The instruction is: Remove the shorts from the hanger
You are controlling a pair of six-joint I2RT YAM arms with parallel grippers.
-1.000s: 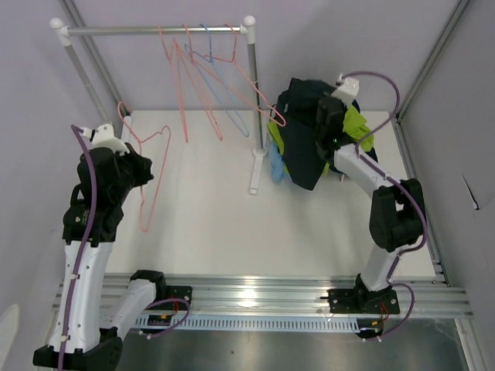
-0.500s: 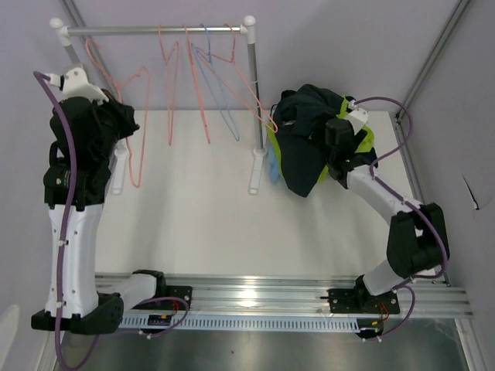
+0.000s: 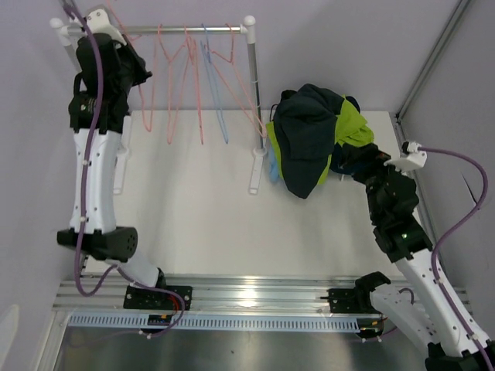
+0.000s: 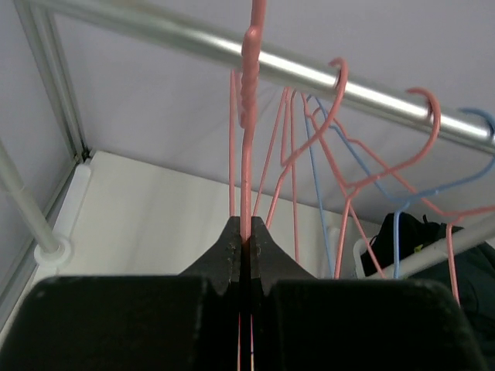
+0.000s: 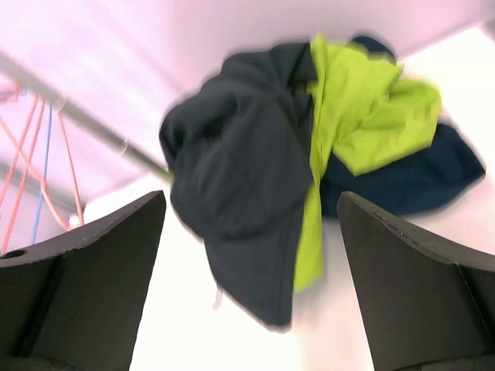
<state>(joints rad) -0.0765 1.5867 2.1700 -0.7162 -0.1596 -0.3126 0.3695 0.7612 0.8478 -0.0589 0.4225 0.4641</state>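
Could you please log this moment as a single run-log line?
left gripper: shut on pink hanger, raised at rail | right gripper: open, empty, facing shorts | shorts: heaped on table

Shorts [image 3: 309,139], upper right, are recorded as a heap — dark blue-green uppermost, lime green beneath, navy behind, light blue at the left edge. A pink hanger [image 4: 248,139] is noted centrally, a blue hanger [image 4: 395,247] upper centre-left; rail [image 4: 309,73] silver, table [image 3: 201,209] white.
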